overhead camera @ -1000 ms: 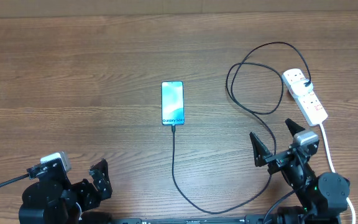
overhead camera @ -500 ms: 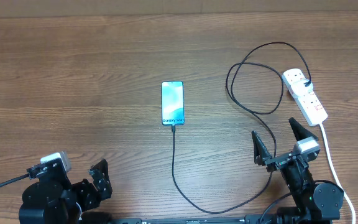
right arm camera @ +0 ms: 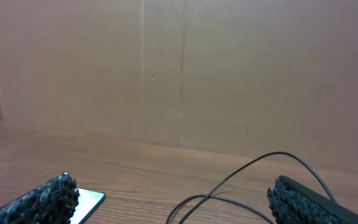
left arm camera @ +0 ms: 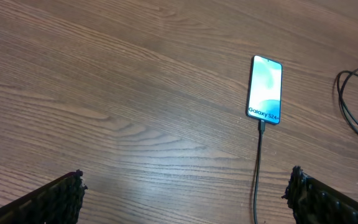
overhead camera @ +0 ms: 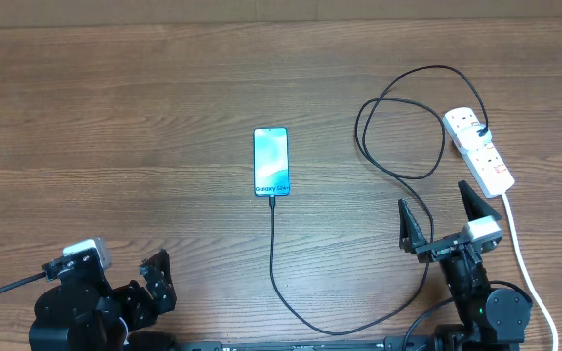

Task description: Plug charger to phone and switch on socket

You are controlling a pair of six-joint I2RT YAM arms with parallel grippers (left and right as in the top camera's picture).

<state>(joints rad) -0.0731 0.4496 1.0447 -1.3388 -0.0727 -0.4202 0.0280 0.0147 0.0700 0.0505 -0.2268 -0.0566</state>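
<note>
The phone (overhead camera: pixel 271 161) lies mid-table with its blue screen up; it also shows in the left wrist view (left arm camera: pixel 265 89) and as a corner in the right wrist view (right arm camera: pixel 89 200). The black charger cable (overhead camera: pixel 273 253) has its tip in the phone's near end, runs toward me, loops right and up (overhead camera: pixel 398 127) to its plug in the white socket strip (overhead camera: pixel 479 148). The cable also shows in the wrist views (left arm camera: pixel 258 168) (right arm camera: pixel 253 171). My right gripper (overhead camera: pixel 440 222) is open and empty, near the strip's near end. My left gripper (overhead camera: pixel 156 283) is open and empty at the near left.
The strip's thick white cord (overhead camera: pixel 522 255) runs toward me past the right arm. A brown cardboard wall (right arm camera: pixel 179 68) stands behind the wooden table (overhead camera: pixel 115 127).
The right gripper has moved slightly forward away from the near edge and tilted up. The left arm, phone, cable and strip have not moved.
</note>
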